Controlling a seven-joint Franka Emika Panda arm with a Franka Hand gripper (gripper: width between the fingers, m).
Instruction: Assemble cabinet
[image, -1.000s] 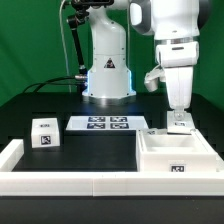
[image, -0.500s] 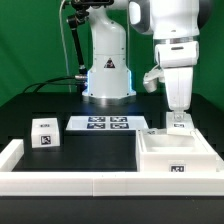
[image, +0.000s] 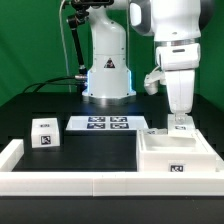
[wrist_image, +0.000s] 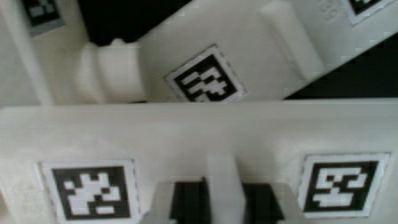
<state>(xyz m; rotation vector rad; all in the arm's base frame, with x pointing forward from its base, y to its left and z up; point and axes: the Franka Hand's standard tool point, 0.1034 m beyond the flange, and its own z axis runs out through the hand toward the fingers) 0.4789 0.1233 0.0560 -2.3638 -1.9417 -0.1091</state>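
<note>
The white cabinet box (image: 176, 158) lies open side up at the exterior view's right, a tag on its front wall. My gripper (image: 179, 120) points straight down at the box's far wall and is shut on the raised rib of a white tagged panel (image: 180, 127) lying there. In the wrist view the dark fingers (wrist_image: 187, 203) of my gripper (wrist_image: 228, 200) pinch a white rib of that panel (wrist_image: 214, 135), a tag on each side. Beyond it are a box wall with a tag (wrist_image: 210, 78) and a round white knob (wrist_image: 111, 70). A small white tagged block (image: 42, 133) sits at the left.
The marker board (image: 108, 124) lies flat between the block and the box. Long white border rails (image: 70, 182) run along the table's front and left edge. The arm's base (image: 107, 70) stands behind the marker board, with cables to its left.
The gripper has shifted very slightly, still shut on the panel. The box and block have not moved.
</note>
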